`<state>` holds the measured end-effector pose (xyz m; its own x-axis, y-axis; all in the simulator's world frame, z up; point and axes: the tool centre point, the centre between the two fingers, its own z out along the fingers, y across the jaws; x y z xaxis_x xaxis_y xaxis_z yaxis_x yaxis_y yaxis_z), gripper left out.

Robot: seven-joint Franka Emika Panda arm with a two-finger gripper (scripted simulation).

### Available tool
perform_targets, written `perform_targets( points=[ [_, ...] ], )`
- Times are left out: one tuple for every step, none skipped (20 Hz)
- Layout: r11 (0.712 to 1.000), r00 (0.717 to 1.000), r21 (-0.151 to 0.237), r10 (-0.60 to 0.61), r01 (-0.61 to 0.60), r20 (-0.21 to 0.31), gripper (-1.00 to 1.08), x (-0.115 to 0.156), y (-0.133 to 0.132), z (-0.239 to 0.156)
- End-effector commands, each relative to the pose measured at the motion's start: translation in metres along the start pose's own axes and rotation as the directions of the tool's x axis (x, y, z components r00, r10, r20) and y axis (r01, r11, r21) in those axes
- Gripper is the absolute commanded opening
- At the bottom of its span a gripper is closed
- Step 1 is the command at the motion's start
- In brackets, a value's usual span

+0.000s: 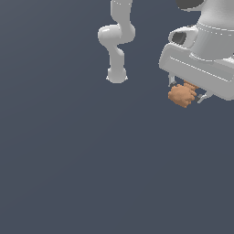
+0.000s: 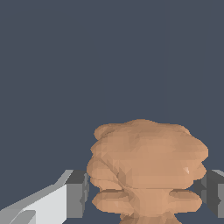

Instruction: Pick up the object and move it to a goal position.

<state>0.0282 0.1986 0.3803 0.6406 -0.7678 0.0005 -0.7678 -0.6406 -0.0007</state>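
Gripping the object (image 2: 148, 168), tool (image 2: 146, 192) closed.

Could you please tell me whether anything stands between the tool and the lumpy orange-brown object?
Nothing visible does: the small lumpy orange-brown object already sits between the fingers of the white tool, with only bare grey surface around.

Flat, even sim lighting; no cast shadows or glare; sharp focus, slightly jagged edges.

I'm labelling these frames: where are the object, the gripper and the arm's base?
object (image 2: 146, 168), wrist view, middle of its lumpy body.
gripper (image 1: 186, 93), exterior view, midway between fingertips.
arm's base (image 1: 116, 75), exterior view, its foot.
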Motion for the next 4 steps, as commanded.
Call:
perform_targets(
  points=[
    [1.0, 1.0, -0.001, 0.0, 0.0, 0.0, -1.0, -0.0005, -0.001, -0.0028],
    [1.0, 1.0, -0.001, 0.0, 0.0, 0.0, -1.0, -0.0005, -0.0012, -0.0029],
    [1.0, 1.0, -0.001, 0.0, 0.0, 0.0, -1.0, -0.0003, -0.0013, -0.0026],
    [1.0, 1.0, -0.001, 0.0, 0.0, 0.0, -1.0, -0.0002, -0.0013, -0.0023]
  ],
)
